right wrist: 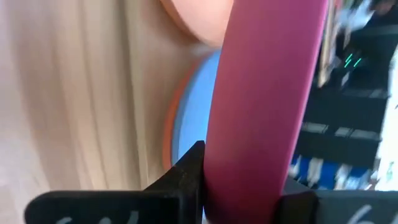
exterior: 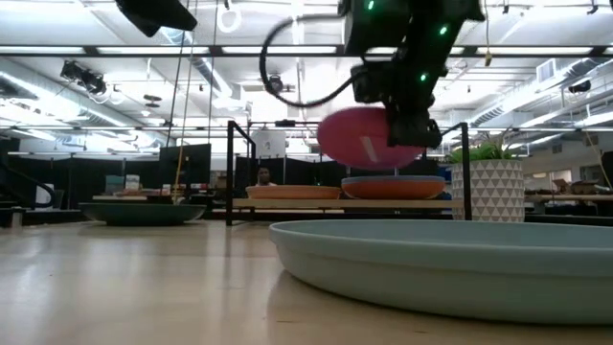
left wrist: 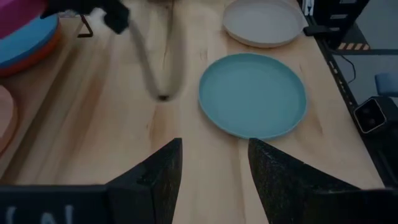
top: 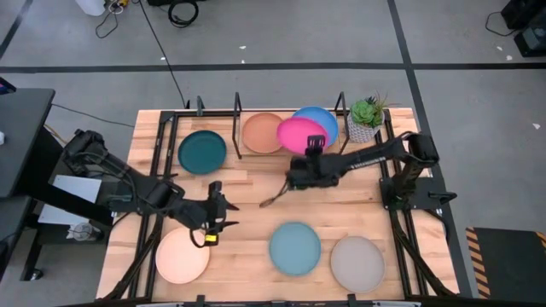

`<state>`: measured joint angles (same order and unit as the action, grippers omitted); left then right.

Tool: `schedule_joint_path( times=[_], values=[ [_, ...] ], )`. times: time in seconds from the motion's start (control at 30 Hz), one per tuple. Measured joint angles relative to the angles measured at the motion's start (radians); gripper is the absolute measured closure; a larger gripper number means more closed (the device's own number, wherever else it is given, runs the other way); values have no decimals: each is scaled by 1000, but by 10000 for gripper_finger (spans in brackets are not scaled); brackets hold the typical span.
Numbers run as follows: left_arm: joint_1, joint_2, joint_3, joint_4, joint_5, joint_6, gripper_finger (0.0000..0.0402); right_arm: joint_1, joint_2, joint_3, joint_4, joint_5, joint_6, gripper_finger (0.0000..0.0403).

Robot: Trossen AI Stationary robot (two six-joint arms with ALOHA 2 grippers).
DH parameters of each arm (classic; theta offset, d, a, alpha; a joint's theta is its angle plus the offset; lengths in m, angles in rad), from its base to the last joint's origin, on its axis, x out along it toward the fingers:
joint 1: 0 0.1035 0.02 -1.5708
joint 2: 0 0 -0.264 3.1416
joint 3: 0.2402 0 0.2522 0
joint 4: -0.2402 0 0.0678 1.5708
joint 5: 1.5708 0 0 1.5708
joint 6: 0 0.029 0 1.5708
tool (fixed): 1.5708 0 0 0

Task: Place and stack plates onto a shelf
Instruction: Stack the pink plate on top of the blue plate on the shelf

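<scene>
The right claw (top: 313,147) pinches the magenta plate (top: 300,134) by its rim, holding it tilted in the air over the blue plate (top: 322,118) on the shelf (top: 237,130). The left claw (top: 213,223), fingers spread, hovers over the desk (top: 256,183) near the cream plate (top: 182,255).

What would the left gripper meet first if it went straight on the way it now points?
Probably the light blue plate: in the left wrist view it lies just ahead of the open left gripper, slightly off-centre. How near is unclear.
</scene>
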<state>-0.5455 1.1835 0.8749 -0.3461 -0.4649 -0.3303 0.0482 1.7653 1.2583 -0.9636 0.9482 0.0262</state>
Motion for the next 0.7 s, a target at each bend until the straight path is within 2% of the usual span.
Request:
schedule_joint_path(
  times=[0.3, 0.7],
  values=[
    [-56, 0, 0, -58, -53, -59, 212, -166, 0, 0, -44, -60, 39, 339],
    [-66, 0, 0, -58, -59, -80, 212, -221, 0, 0, -43, -161, 16, 339]
  ],
)
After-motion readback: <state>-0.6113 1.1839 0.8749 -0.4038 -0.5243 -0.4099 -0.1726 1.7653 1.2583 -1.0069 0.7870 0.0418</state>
